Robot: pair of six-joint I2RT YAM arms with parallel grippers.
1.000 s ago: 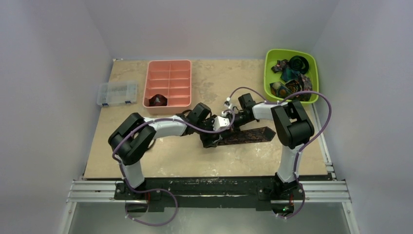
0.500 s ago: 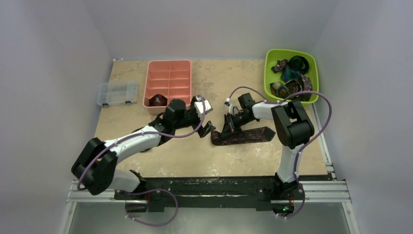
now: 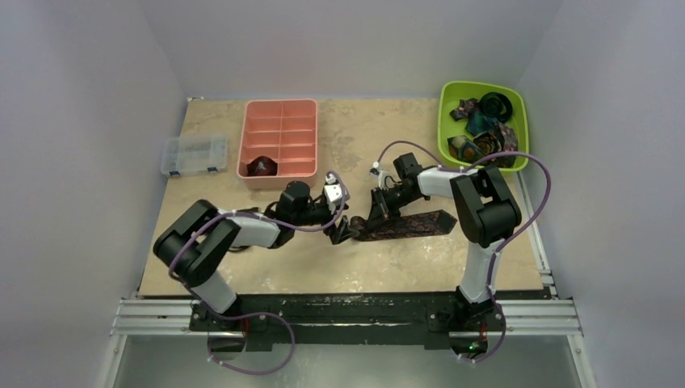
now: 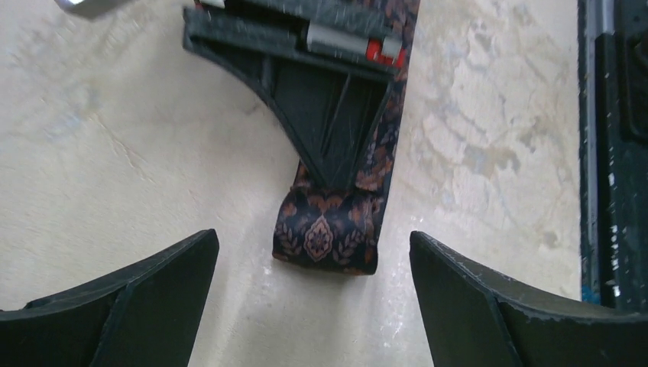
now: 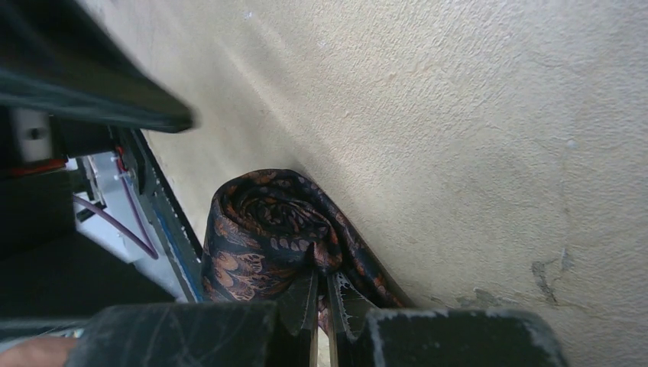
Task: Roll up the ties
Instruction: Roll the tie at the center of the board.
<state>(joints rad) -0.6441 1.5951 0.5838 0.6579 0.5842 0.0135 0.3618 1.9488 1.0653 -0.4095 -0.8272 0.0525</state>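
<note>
A dark brown-maroon patterned tie (image 3: 413, 224) lies flat on the table, its left end rolled into a small coil (image 5: 264, 222). My right gripper (image 5: 327, 294) is shut on that coil, with fabric pinched between its fingertips; from above it sits at the tie's left end (image 3: 378, 213). My left gripper (image 4: 313, 243) stands wide open just in front of the rolled end (image 4: 328, 233), touching nothing; in the top view it is just left of the coil (image 3: 342, 229). One rolled tie (image 3: 262, 166) sits in the pink tray (image 3: 279, 113).
A green bowl (image 3: 447, 121) at the back right holds several loose and coiled ties (image 3: 485, 125). A clear plastic box (image 3: 192, 154) stands at the left edge. Purple cables loop over both arms. The metal rail (image 3: 347, 315) runs along the near edge.
The left gripper opened wider and lifted away, then came back partway down beside the rolled end. The right gripper stayed shut on the coil.
</note>
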